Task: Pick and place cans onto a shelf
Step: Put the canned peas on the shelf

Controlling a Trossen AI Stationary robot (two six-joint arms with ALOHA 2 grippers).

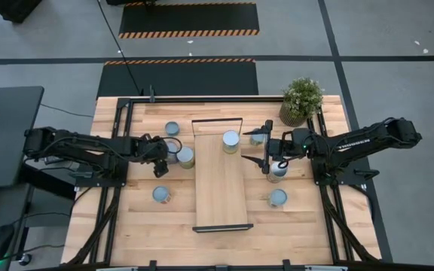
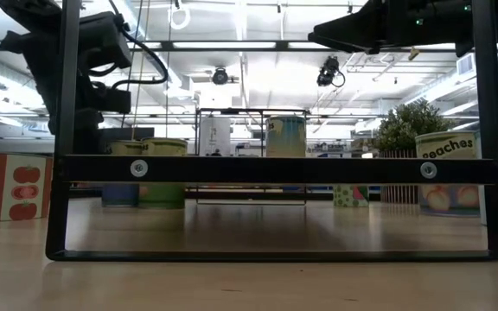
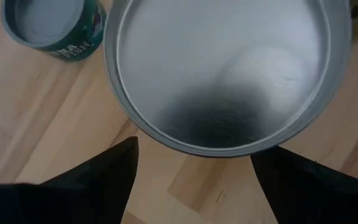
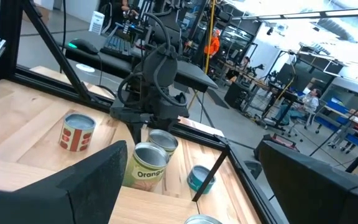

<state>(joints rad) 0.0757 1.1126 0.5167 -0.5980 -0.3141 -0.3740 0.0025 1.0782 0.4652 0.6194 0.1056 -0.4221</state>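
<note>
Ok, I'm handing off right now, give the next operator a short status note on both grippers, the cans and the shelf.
Left gripper: open, lowered beside a can just left of the shelf, not closed on it.
Right gripper: open, empty, at the shelf's right edge near its far end.
Done: one can stands on the shelf's far end.
Left: seven cans on the table. Left of the shelf: far can, can by the left gripper, yellow-sided can, near can. Right: one near the potted plant, one under the right arm, one nearer.
</note>
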